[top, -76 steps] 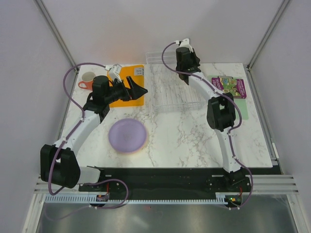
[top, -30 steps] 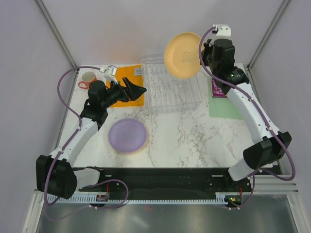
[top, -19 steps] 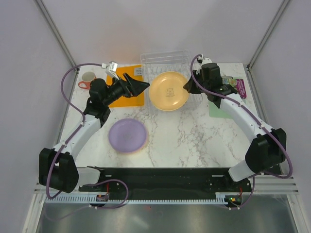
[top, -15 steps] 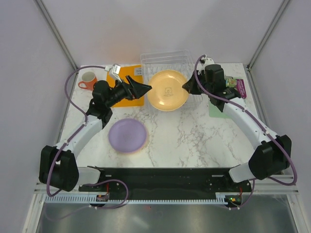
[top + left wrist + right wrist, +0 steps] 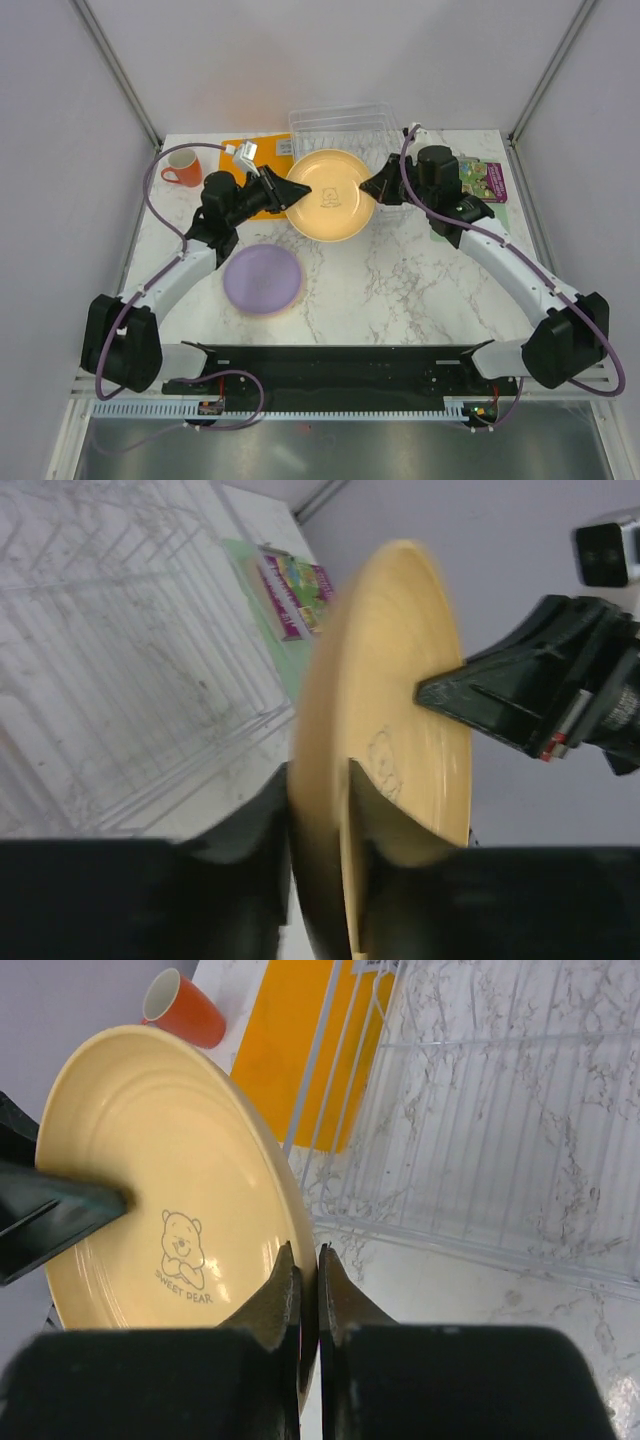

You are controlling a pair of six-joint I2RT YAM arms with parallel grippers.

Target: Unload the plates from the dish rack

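Yellow plate (image 5: 330, 196): up in the air and tilted, at 12 o'clock from the middle of the table (image 5: 400, 290), just in front of the dish rack (image 5: 340, 122).
Right gripper (image 5: 372, 186): fingers pinched tight on the rim at the plate's 3 o'clock.
Left gripper (image 5: 278, 188): fingers straddle the rim at 9 o'clock; clamped or not, the blur hides it.
Purple plate (image 5: 262, 279): flat on the table at 8 o'clock, unloaded.
Rack contents: the wires that show are bare; part sits hidden behind the plate.
Left to do: looks like a hand-over, then setting this one down. No other plates in sight except a pale one under the purple plate.
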